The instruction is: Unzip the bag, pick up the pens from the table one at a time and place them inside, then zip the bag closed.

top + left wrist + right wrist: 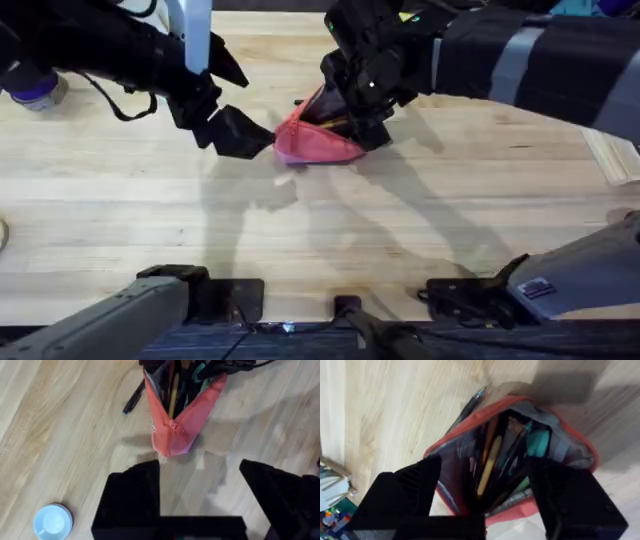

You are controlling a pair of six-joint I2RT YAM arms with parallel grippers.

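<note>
Lying on the tabletop (330, 230), the bag (315, 140) is sitting between the two grippers. The bag is pink and its zipper is open at one end, so its mouth is gaping wide. Inside it, many pens and pencils are showing, with a yellow one and a green one among them.

The right gripper (485, 505) is hanging right over the open mouth of the bag. Its jaws are spread wide, one on each side of the opening. I cannot tell if they are touching the cloth, but they are holding nothing.

The left gripper (200, 495) is waiting just beside the closed, pointed end of the bag. Its jaws are open wide and holding nothing, and the bag's tip is sitting just in front of the gap between them.

One dark pen (133, 398) with a blue tip is lying on the tabletop, just beside the bag's open end and partly tucked under its edge.

A small blue and white cap-like thing (52, 521) is resting on the tabletop, well apart from the bag, on the left gripper's side.
</note>
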